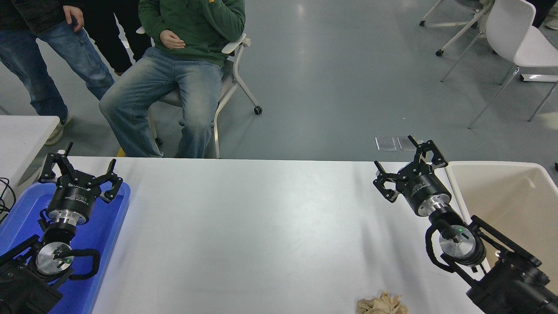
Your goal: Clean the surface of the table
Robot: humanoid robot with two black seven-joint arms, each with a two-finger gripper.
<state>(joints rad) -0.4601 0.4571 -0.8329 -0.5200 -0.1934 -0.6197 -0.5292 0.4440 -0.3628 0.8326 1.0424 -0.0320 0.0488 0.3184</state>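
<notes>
The table surface (261, 226) is a wide matte-white top filling the lower part of the head view. A crumpled beige cloth (382, 304) lies on it at the near edge, right of centre. My right gripper (407, 163) hovers open and empty above the table's far right corner, close to the cream bin. My left gripper (79, 168) stays parked open over the blue tray at the far left, holding nothing.
A blue tray (109, 226) lies on the table's left end. A cream plastic bin (505, 196) stands off the right end. A smaller white table (22, 131) shows at the left. A seated person (183, 56) and standing people are beyond the far edge; white chairs (518, 39) at upper right.
</notes>
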